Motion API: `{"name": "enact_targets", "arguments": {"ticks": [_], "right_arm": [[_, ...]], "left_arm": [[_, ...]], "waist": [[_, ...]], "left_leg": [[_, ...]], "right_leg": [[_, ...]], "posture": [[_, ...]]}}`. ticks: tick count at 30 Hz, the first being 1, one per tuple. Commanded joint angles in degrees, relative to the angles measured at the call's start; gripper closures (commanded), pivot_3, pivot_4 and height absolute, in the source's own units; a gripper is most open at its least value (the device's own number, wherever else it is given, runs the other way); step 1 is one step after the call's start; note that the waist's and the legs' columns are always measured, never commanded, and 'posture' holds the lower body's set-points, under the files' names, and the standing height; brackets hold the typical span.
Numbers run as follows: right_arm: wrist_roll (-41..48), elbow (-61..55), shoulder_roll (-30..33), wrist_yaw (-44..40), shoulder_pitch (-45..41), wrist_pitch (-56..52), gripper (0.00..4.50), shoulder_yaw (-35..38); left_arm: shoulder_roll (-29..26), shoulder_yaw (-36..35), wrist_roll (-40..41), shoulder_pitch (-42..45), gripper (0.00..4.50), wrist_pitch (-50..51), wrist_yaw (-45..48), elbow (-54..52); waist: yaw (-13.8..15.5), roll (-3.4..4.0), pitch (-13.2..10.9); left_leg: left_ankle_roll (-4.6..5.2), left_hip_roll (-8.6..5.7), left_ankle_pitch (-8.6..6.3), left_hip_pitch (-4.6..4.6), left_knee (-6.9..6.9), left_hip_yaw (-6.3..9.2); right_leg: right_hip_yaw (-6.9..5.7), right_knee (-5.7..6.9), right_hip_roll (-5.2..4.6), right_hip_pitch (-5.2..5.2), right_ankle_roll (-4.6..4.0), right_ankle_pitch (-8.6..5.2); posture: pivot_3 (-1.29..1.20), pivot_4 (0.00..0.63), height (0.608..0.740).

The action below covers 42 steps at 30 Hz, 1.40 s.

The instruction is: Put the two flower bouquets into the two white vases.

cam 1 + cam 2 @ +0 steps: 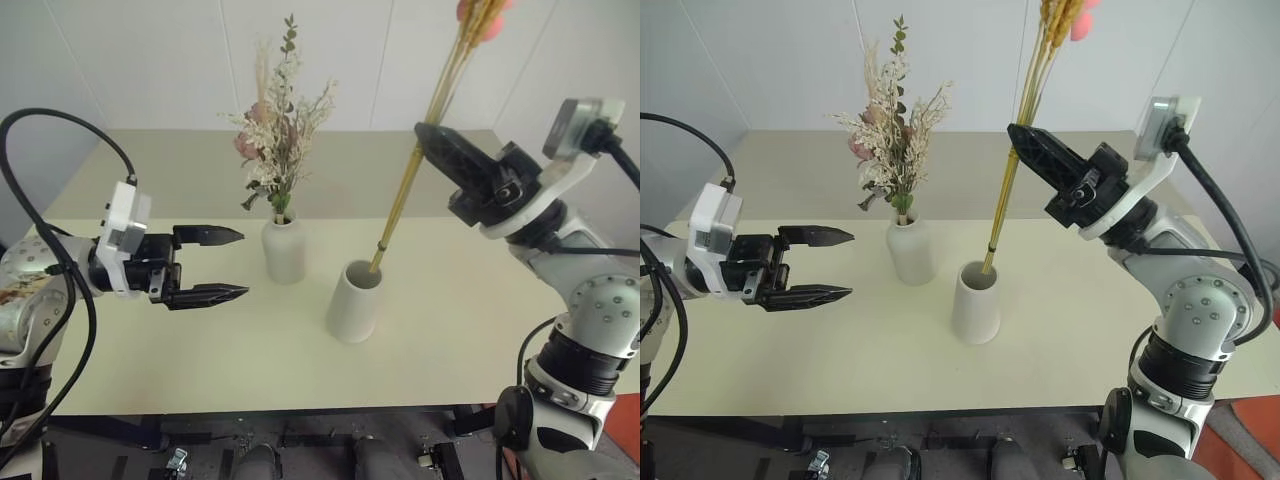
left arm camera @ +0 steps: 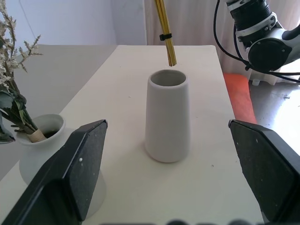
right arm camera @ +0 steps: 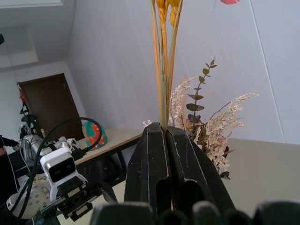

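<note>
**Slim bouquet held over cone vase**

Slim bouquet [image 1: 430, 120]: long, straight yellow stems bound by a small dark tie near the cut ends, with yellow-orange plumes and pink-red flowers at the top edge of the head views. The right gripper [image 1: 428, 135] is clamped on the stems partway up. The stem ends hang at the mouth of the cone vase [image 1: 353, 302], a matte white, tapered vessel with a wide round opening, standing on the pale table [image 1: 150, 350].

Bushy bouquet [image 1: 277, 135]: pale pink blooms, cream sprigs and green leaves, standing in the bottle vase [image 1: 284, 250], matte white with a narrow neck, just beside the cone vase.

Left gripper [image 1: 235, 265]: spread wide, holding nothing, level beside the bottle vase.

The left wrist view shows the stem ends just above the cone vase's rim, not inside. The right wrist view shows both black fingers [image 3: 150, 173] pressed together around the stems.
</note>
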State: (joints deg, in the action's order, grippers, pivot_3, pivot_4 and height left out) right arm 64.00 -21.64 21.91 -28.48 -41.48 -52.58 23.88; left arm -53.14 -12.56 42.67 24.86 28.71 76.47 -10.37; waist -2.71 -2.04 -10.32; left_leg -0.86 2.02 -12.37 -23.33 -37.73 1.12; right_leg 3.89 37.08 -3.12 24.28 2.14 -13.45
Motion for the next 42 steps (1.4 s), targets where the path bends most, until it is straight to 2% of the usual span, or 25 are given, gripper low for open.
{"name": "enact_targets", "arguments": {"ticks": [1, 11, 12, 15, 19, 24, 35, 42], "right_arm": [[-1.43, -1.45, 0.67, -2.29, 1.31, 4.15, 4.48, -2.69], [-11.41, -2.12, 3.86, -12.48, 12.32, 13.72, 4.48, -10.72], [-11.62, -2.26, 4.22, -13.08, 13.05, 14.03, 3.98, -10.93], [-9.36, -3.93, 7.50, -17.44, 17.36, 13.58, 3.21, -9.59], [-5.73, -4.19, 13.28, -23.96, 21.56, 12.81, 1.74, -7.11], [-7.93, -2.34, 19.62, -29.65, 25.22, 15.06, 0.07, -5.09], [-18.49, 10.01, 30.56, -38.40, 26.35, 21.58, 0.02, -3.29], [-22.26, 15.23, 33.65, -41.36, 23.72, 23.85, 0.02, -4.12]], "left_arm": [[-0.08, -0.67, 0.56, 1.24, 0.00, -0.49, 0.49, -0.37], [-0.53, -1.30, 1.00, 1.38, 0.00, -0.10, 0.94, -0.34], [-0.54, -1.30, 1.00, 1.39, 0.00, -0.08, 0.95, -0.34], [-0.75, -1.30, 0.96, 1.57, 0.00, -0.01, 1.13, -0.21], [-0.79, -1.08, 0.73, 1.95, 0.00, -0.14, 1.37, 0.22], [-0.65, -1.00, 0.49, 2.36, 0.00, -0.38, 1.44, 0.65], [-1.96, -5.04, 1.83, -1.03, 0.00, 0.72, 0.70, -0.60], [-3.11, -9.46, 2.68, -4.96, 0.00, 2.18, -0.92, -2.98]], "waist": [[0.09, 0.00, 0.00], [0.24, -0.01, 0.00], [0.25, -0.01, 0.00], [0.26, -0.01, 0.00], [0.36, -0.02, -0.01], [0.28, -0.02, -0.01], [0.28, -0.03, -0.01], [0.18, -0.03, -0.01]], "left_leg": [[0.00, 0.00, 0.00, -0.02, 0.00, 0.00], [0.00, -0.01, 0.00, -0.01, 0.00, 0.00], [0.00, -0.01, 0.00, -0.01, 0.00, 0.00], [0.00, -0.01, 0.00, 0.00, 0.00, 0.01], [0.00, -0.02, 0.00, 0.01, -0.01, 0.01], [0.00, -0.01, 0.00, 0.07, -0.01, 0.01], [0.00, -0.03, 0.00, 0.05, -0.02, -0.02], [0.00, -0.02, 0.00, 0.07, -0.02, -0.03]], "right_leg": [[0.00, 0.00, 0.00, 0.01, 0.00, 0.00], [-0.02, -0.01, -0.01, 0.00, 0.01, -0.01], [-0.02, 0.00, -0.01, 0.00, 0.01, -0.01], [-0.02, -0.01, -0.01, -0.01, 0.02, -0.01], [-0.02, -0.03, -0.02, -0.04, 0.03, -0.02], [-0.02, -0.03, 0.00, -0.10, 0.13, -0.09], [0.00, -0.04, -0.01, -0.08, 0.16, -0.10], [0.00, -0.04, -0.01, -0.08, 0.17, -0.11]], "posture": [[0.00, 0.150, 0.740], [0.00, 0.150, 0.740], [0.00, 0.150, 0.740], [0.00, 0.150, 0.740], [0.00, 0.150, 0.740], [0.00, 0.150, 0.740], [0.00, 0.150, 0.740], [0.00, 0.150, 0.740]]}}
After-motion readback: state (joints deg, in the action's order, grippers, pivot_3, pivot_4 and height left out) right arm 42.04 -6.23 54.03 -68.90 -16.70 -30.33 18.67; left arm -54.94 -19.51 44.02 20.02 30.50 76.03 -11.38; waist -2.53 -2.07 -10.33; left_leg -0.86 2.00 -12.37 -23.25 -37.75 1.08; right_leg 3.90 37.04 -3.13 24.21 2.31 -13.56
